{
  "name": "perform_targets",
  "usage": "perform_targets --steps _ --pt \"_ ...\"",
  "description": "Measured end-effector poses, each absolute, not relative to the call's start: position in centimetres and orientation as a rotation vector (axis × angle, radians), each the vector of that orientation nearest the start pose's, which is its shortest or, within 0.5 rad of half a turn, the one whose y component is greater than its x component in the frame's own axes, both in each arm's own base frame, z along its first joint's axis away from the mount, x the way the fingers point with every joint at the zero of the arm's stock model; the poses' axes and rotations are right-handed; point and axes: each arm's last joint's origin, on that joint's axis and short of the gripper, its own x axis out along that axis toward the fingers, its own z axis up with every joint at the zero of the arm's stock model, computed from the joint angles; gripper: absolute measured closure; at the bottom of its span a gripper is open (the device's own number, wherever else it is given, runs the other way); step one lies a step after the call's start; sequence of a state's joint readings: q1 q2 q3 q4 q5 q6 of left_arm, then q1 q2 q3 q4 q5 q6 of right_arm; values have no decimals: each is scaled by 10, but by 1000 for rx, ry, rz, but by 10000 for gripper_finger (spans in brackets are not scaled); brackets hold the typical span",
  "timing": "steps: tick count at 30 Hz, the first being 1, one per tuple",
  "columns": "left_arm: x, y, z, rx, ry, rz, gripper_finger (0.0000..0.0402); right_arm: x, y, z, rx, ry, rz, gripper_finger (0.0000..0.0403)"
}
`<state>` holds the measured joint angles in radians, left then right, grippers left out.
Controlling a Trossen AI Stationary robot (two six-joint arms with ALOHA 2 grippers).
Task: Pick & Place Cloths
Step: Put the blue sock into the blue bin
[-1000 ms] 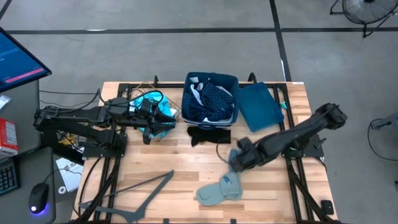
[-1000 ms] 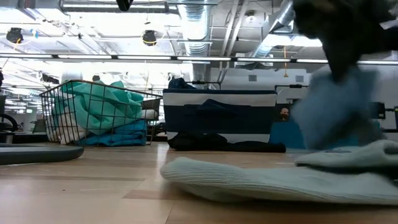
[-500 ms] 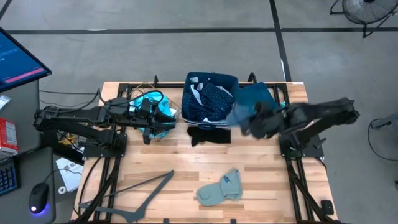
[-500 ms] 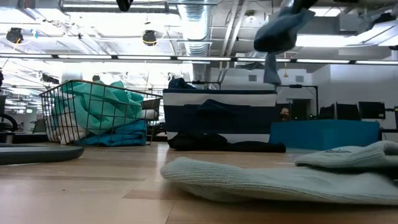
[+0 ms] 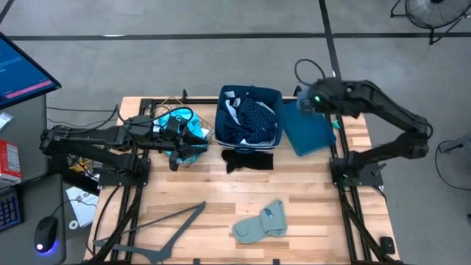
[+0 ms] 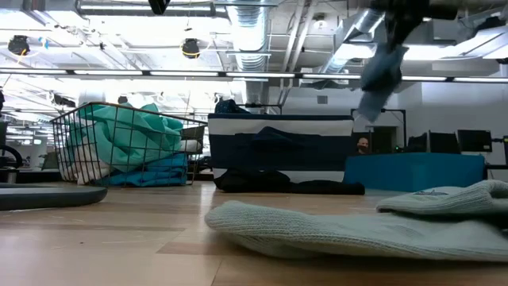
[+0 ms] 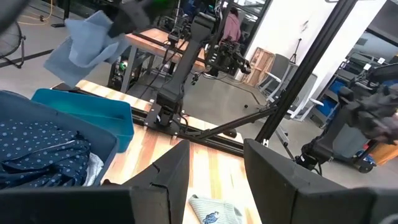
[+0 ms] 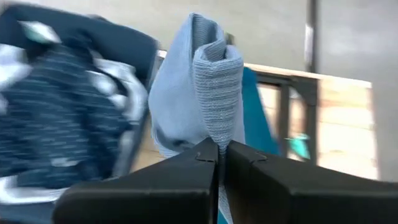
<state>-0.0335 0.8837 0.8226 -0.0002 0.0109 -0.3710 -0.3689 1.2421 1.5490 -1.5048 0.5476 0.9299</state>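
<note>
My right gripper (image 5: 305, 103) is shut on a pale blue knit cloth (image 8: 198, 81), high over the far end of the teal tray (image 5: 309, 129), just right of the navy bin (image 5: 250, 116). The bin holds a navy dotted cloth (image 5: 256, 118) and white fabric. A black cloth (image 5: 246, 158) lies flat against the bin's near side. A grey-green cloth (image 5: 260, 223) lies on the near table. My left gripper (image 7: 214, 180) is open at the wire basket (image 5: 180, 136), which holds turquoise cloth (image 6: 127, 131). My right gripper pinches a bunched fold (image 8: 217, 134) of the pale blue cloth between its two fingers (image 8: 186, 171), several layers together. The cloth is lifted clear of everything. In the low view it hangs slack below the gripper (image 6: 379, 75).
The teal open tray stands right of the bin. A black triangular frame (image 5: 165, 230) lies on the near left of the table. A monitor, keyboard and mouse (image 5: 45, 235) sit off the table's left side. Bare wood (image 5: 309, 213) shows on the near right.
My right gripper has risen from beside the grey-green cloth on the near table and swung toward the far edge, carrying the pale blue cloth with it. The cloth, low over the table a second ago, now hangs high beside the bin.
</note>
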Motion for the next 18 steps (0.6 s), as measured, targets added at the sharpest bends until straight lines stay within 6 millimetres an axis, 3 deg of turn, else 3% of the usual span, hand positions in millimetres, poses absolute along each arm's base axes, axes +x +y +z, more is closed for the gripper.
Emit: perform_targets --steps 13,18 --pt "197 -7 347 -372 69 -36 266 183 -146 364 571 1092 -1328 403" --pt "197 -7 347 -379 64 -38 266 187 -171 337 558 1183 -1289 403"
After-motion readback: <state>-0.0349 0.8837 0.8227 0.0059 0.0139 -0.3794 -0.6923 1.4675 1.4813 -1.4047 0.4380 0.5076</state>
